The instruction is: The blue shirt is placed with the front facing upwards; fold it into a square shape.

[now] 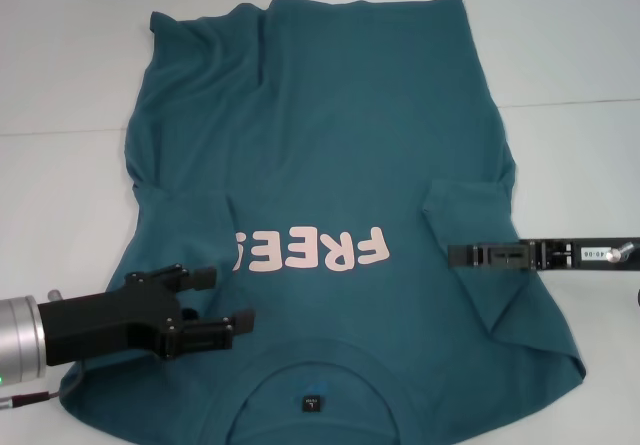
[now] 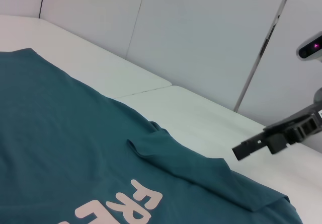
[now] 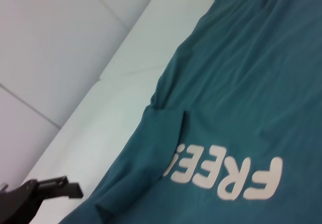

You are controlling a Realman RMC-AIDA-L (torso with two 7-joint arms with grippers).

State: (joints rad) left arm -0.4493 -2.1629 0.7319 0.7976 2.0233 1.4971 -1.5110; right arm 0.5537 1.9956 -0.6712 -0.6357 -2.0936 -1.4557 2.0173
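- White table (image 1: 580,55) lay under everything, smooth and matte, with a thin seam line running across it; its near edge was cut off by the head view.
- Teal cotton, the blue shirt (image 1: 330,155) was spread front-up across the middle of the table, collar nearest the robot, hem at the far side. Both sleeves were folded inward over the body, and the left one covered the end of the pale pink print (image 1: 310,252). Soft creases gathered at the far left corner. The collar and nearest edge were partly out of view.
- Left gripper (image 1: 215,300) hung over the folded left sleeve, its black fingers spread apart and holding nothing; it was clear of the cloth.
- Right gripper (image 1: 460,255) sat at the folded right sleeve, seen edge-on, its fingers nearly fully open.
- Small black label (image 1: 311,403) sat inside the collar.
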